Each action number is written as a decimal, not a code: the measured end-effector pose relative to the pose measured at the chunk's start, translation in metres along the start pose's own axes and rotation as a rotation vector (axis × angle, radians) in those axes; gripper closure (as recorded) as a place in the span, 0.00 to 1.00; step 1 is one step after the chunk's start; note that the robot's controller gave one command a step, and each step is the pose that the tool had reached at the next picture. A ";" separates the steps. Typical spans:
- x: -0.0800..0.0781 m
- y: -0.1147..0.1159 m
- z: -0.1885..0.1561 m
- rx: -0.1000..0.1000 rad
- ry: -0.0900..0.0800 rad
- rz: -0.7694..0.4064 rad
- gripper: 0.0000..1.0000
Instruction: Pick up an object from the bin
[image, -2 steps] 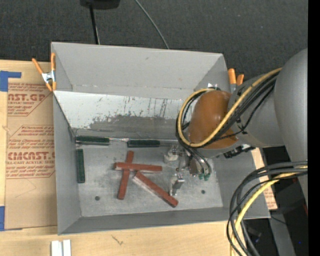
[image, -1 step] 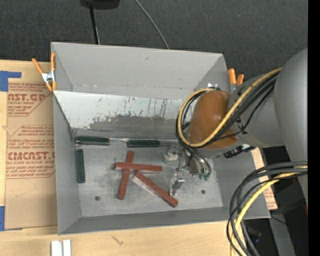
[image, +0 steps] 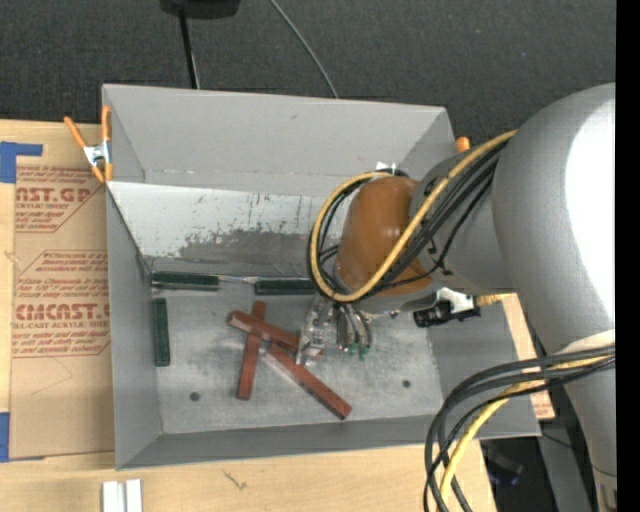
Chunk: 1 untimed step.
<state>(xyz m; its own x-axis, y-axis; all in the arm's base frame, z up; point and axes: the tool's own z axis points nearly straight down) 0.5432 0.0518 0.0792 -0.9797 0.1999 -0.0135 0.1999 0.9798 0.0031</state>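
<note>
My gripper (image: 325, 338) hangs low in the middle of the bin, under the orange wrist cover. Its fingertips sit at the right end of one of three overlapping reddish-brown sticks. That stick (image: 290, 363) runs from the middle left down to the fingertips, and another from below it down to the lower right. The third stick (image: 250, 352) lies across the first, nearly upright in the picture. A dark green stick (image: 284, 286) lies just up and left of the gripper, along the bin's back wall. Nothing shows between the fingers.
Another dark green stick (image: 184, 282) lies along the back wall at the left, and a third (image: 160, 331) stands along the left wall. The arm and its yellow cables cover the bin's right side.
</note>
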 end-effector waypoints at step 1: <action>0.000 0.000 0.000 0.000 0.000 -0.001 1.00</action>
<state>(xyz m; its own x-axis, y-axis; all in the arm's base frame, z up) 0.5432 0.0518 0.0792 -0.9798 0.1994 -0.0136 0.1994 0.9799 0.0030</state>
